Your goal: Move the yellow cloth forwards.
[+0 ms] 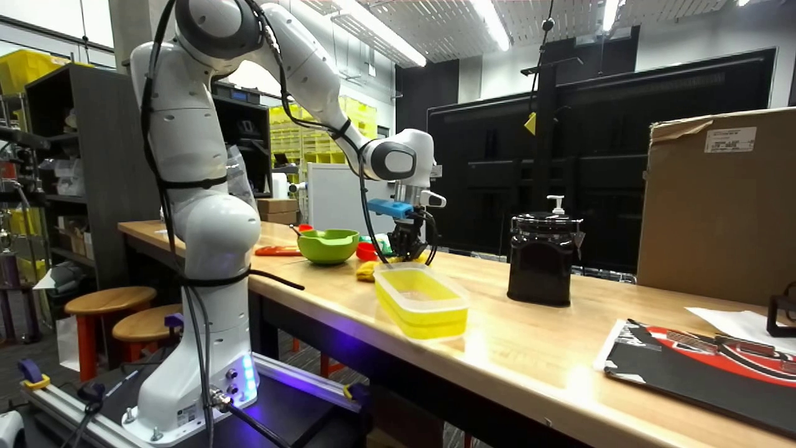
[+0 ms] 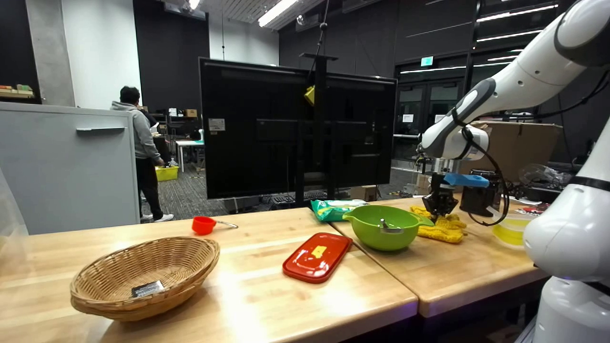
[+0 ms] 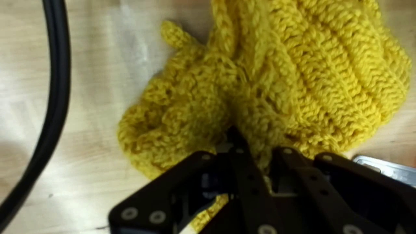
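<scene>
Wrist view: the gripper (image 3: 256, 146) stands down in the yellow cloth (image 3: 276, 81), a crumpled knit lying under and ahead of the fingers (image 3: 245, 175). The fingers stand close together with a fold of cloth in the narrow gap; firmness of the hold cannot be confirmed. Risk: if only a shallow fold is caught, the knit may slip out on lifting. Risk: a trailing edge may drag the metal handle (image 3: 386, 167), right of the fingers and just beside the cloth. Risk: the cable loop (image 3: 53, 91), left of the fingers, may snag during forward travel.

In an exterior view, an open-topped yellow tub (image 1: 429, 323) stands nearer the camera than the fingers. A black container (image 1: 540, 267) stands right of the fingers, well apart; its contents are hidden.

In an exterior view, a green bowl (image 2: 374, 242) stands left of the fingers, near the cloth; a metal piece (image 2: 391, 230) shows at its near rim, whether inside or across cannot be told. Well left of the fingers, a wicker basket (image 2: 143, 309) holds a small dark object (image 2: 147, 288).
</scene>
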{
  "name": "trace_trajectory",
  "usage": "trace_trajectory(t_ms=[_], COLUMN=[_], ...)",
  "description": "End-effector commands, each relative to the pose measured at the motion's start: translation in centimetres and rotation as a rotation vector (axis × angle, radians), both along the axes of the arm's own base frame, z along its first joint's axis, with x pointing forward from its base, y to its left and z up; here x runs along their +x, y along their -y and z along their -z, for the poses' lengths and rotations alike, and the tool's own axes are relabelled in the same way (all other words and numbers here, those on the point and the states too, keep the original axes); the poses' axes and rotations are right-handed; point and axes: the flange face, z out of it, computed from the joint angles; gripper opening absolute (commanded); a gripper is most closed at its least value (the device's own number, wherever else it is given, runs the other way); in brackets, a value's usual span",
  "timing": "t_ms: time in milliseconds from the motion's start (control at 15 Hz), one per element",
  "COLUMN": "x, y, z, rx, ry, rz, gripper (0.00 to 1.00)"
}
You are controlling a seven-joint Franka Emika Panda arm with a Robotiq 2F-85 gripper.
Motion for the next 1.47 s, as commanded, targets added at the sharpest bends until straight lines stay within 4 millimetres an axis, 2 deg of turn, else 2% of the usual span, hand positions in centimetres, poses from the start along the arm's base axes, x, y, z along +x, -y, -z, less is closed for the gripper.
trace_trajectory(t_ms=[0, 600, 1200, 1267, 1400], x=[-3.6, -7.8, -9.5, -9.5, -9.5], y=[-2.2, -4.6, -6.4, -6.5, -6.7], z=[2.1, 2.2, 2.1, 2.0, 1.9], rx=[0.028, 0.073, 0.085, 0.086, 0.087], ry=[-0.054, -0.090, -0.118, -0.123, -0.127], rz=[0.028, 0.103, 0.139, 0.135, 0.130], gripper=[0.04, 0.04, 0.04, 0.38, 0.44])
